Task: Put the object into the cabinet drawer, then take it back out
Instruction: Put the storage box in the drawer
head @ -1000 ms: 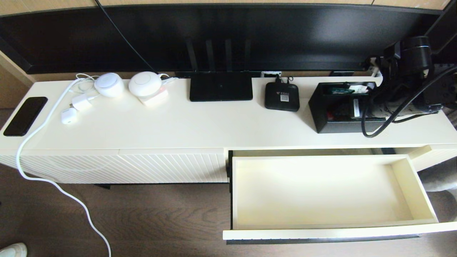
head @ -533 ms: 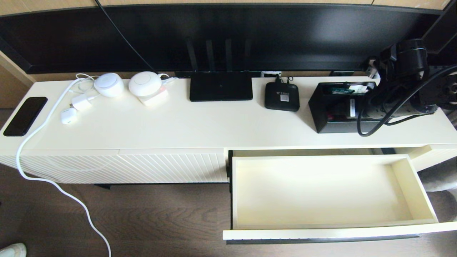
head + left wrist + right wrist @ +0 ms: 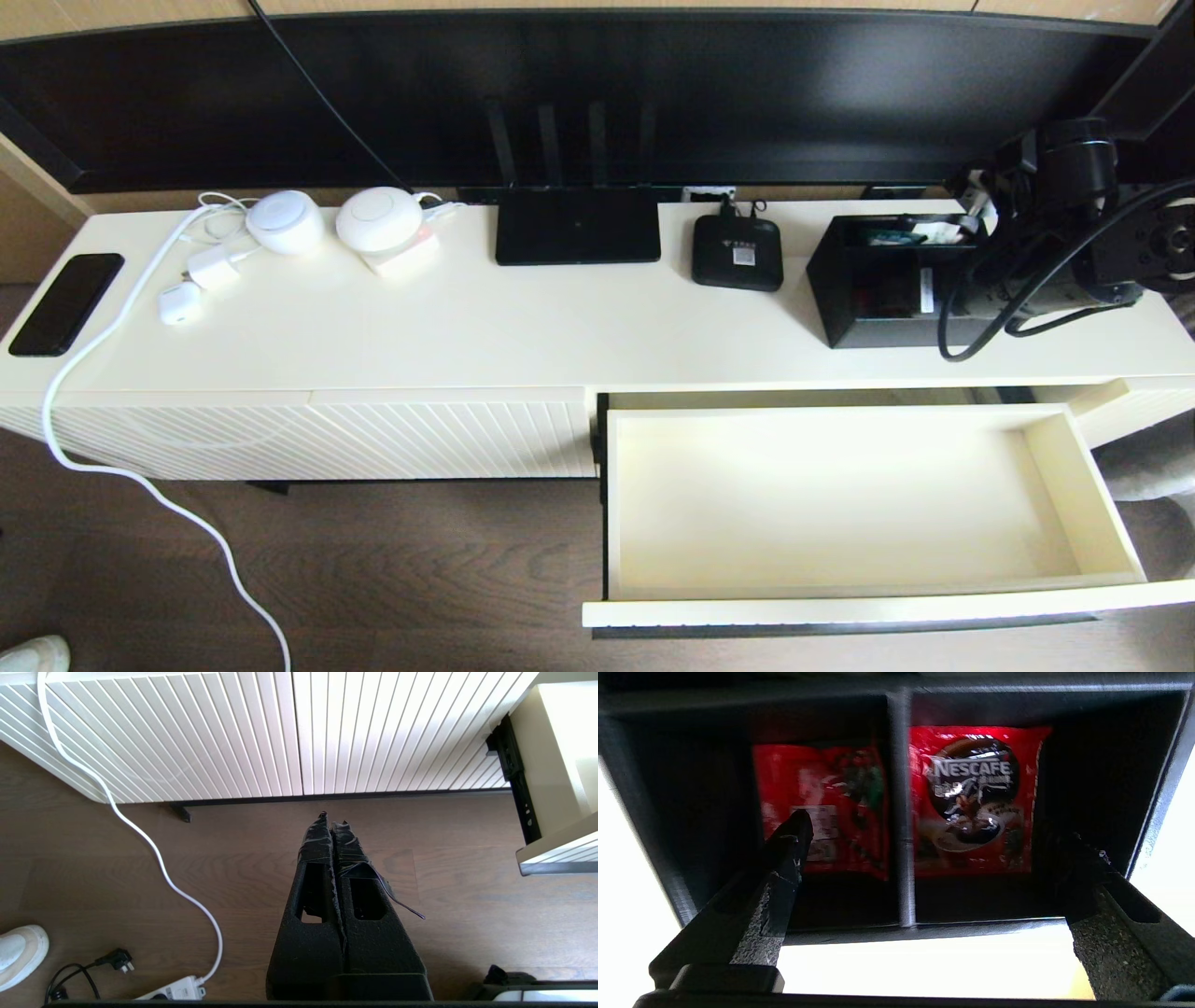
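Observation:
The black organiser box (image 3: 873,285) stands on the cabinet top at the right, behind the open drawer. My right arm reaches over its right end. In the right wrist view my right gripper (image 3: 934,830) is open, one fingertip (image 3: 794,828) in front of each square compartment, with the divider (image 3: 901,812) between them. A red packet (image 3: 973,798) lies in one compartment and a red and green packet (image 3: 831,807) in the other. The cream cabinet drawer (image 3: 831,504) is pulled out and holds nothing. My left gripper (image 3: 331,819) is shut over the wooden floor, before the ribbed panel (image 3: 261,732).
A flat router (image 3: 577,238) and a small black device (image 3: 737,254) sit left of the box. Two white round devices (image 3: 378,219), chargers and a phone (image 3: 65,303) lie further left. A white cable (image 3: 112,317) hangs to the floor. A TV (image 3: 597,93) stands behind.
My right arm has shifted a little over the box, its wrist sinking closer to it. The box and the drawer have not moved.

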